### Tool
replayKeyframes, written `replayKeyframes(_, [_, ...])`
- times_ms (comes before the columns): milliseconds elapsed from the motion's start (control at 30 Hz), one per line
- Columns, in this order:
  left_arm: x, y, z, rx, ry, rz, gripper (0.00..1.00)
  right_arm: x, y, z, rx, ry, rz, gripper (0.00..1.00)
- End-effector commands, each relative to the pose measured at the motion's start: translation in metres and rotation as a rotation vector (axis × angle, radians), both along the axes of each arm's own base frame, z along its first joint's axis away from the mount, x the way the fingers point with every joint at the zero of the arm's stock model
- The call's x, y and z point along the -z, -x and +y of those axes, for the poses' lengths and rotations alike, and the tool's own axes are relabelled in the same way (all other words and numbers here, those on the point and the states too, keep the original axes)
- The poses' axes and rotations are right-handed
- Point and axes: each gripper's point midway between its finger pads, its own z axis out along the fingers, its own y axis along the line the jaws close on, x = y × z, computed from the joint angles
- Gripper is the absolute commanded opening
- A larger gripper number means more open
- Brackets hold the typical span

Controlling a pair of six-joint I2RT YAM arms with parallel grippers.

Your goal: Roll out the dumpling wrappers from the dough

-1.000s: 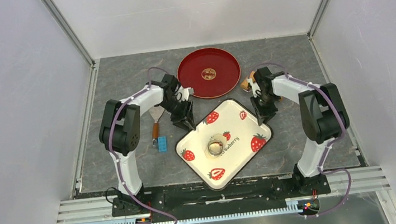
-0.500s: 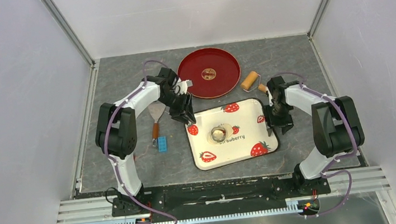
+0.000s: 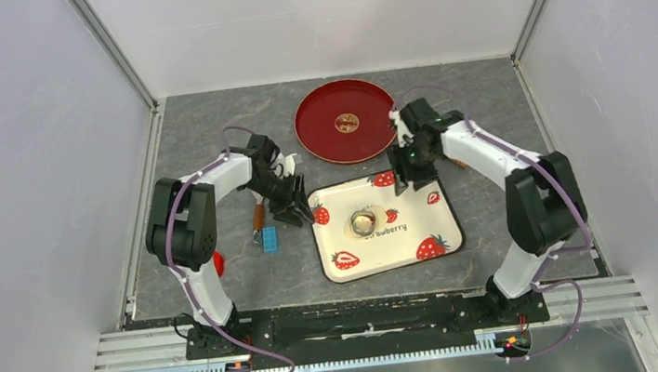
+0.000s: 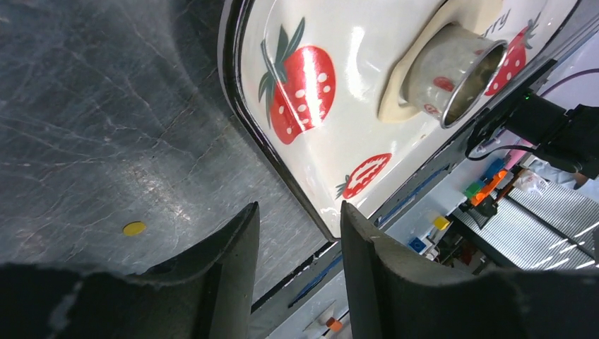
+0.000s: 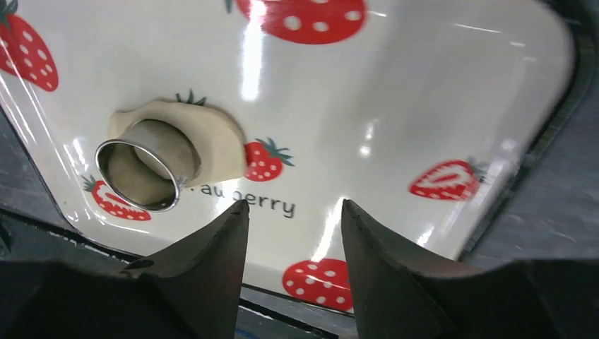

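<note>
The tray point(image 5: 424, 92) has "Strawberry" printed beside the dough point(image 5: 220, 138) under a ring cutter point(image 5: 152, 166), while the left gripper point(image 4: 300, 212) and the right gripper point(image 5: 295, 208) stand partly open, holding nothing.

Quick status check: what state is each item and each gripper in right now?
strawberry tray: lying flat.
dough: flattened, on the strawberry tray.
ring cutter: upright, standing on the dough.
red plate: no dough on it.
left gripper: open, empty, beside the strawberry tray.
right gripper: open, empty, over the strawberry tray.

Left claw point(image 4: 298, 212) and right claw point(image 5: 294, 208) gape empty.
</note>
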Motion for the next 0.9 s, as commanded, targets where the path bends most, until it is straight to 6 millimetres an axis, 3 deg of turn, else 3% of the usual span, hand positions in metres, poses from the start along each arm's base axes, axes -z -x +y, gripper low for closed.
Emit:
replayKeyframes(0, [-0.003, 0.0, -0.011, -0.042, 0.055, 0.009, 0.51, 0.03, 0.009, 0.038, -0.028, -0.102, 0.085, 0.5])
replayKeyframes(333, [0.024, 0.007, -0.022, -0.019, 0.041, 0.077, 0.4, 0.06, 0.004, 0.051, -0.031, -0.138, 0.136, 0.37])
replayKeyframes(567, [0.032, 0.002, -0.022, -0.032, 0.022, 0.078, 0.31, 0.074, 0.022, 0.06, -0.072, -0.154, 0.187, 0.34])
replayKeyframes(867, [0.034, 0.001, -0.024, -0.03, 0.027, 0.084, 0.25, 0.091, 0.042, 0.066, -0.116, -0.132, 0.238, 0.28])
